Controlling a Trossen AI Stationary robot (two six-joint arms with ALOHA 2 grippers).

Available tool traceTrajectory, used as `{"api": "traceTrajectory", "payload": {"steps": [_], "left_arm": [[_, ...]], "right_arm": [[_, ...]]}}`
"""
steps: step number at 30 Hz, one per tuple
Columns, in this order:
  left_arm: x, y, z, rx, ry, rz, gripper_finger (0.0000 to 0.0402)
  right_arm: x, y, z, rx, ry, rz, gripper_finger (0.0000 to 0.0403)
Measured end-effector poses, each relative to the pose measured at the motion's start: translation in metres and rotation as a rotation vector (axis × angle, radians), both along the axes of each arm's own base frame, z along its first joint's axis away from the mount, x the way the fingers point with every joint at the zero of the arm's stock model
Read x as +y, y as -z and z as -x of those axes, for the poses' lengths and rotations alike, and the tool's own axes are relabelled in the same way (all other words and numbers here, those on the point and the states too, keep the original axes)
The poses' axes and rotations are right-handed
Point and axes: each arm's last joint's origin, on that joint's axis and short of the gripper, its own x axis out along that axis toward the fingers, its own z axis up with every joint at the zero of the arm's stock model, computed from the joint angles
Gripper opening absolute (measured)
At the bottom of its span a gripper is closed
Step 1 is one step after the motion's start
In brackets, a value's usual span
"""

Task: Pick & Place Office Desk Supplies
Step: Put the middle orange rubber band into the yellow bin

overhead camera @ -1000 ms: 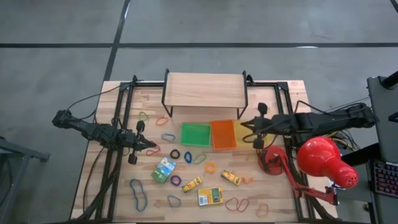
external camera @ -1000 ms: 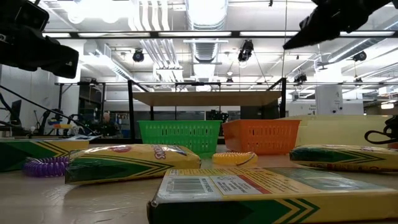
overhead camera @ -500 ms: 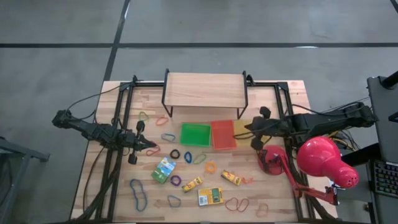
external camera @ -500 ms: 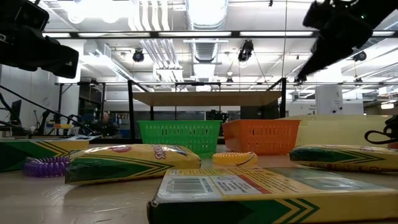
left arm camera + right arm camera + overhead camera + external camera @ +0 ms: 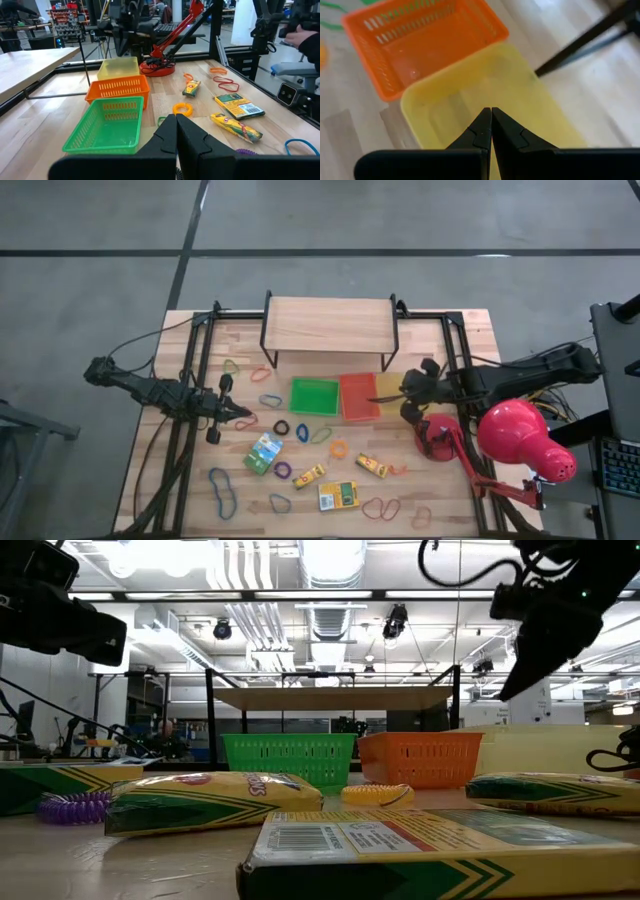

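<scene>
Three plastic trays are seen in a row on the surface [image 5: 440, 500]: a green tray [image 5: 314, 396], an orange tray [image 5: 359, 396] beside it, and a yellow tray [image 5: 495, 95] beyond the orange one. The right gripper [image 5: 491, 120] is held above the yellow tray with its fingers pressed together and nothing between them. The left gripper [image 5: 176, 131] is poised on the far side of the green tray from the orange one, also closed and empty. The printed cardboard boxes lie well apart from the right gripper, in front of the trays: a green-and-white box [image 5: 263, 453] set diagonally, a slim yellow box [image 5: 309, 476] with its long axis slanted, another slim yellow box [image 5: 372, 466] slanted the opposite way, and a wider box [image 5: 339, 496] lying nearly square to the surface edge. Rubber-band loops [image 5: 222, 488] are scattered around the boxes and near the green tray. A red desk lamp [image 5: 515, 442] stands just beside the yellow tray.
</scene>
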Motion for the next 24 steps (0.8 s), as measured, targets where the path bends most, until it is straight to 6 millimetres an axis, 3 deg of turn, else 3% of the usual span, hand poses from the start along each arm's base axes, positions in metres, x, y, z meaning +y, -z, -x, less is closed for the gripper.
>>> {"api": "traceTrajectory", "payload": {"steps": [7, 24], "left_arm": [[0.000, 0.000, 0.000, 0.000, 0.000, 0.000, 0.0001], [0.000, 0.000, 0.000, 0.000, 0.000, 0.000, 0.0001]], "right_arm": [[0.002, 0.012, -0.004, -0.015, 0.195, -0.157, 0.0008], [0.028, -0.011, -0.014, -0.101, -0.038, -0.414, 0.0008]]}}
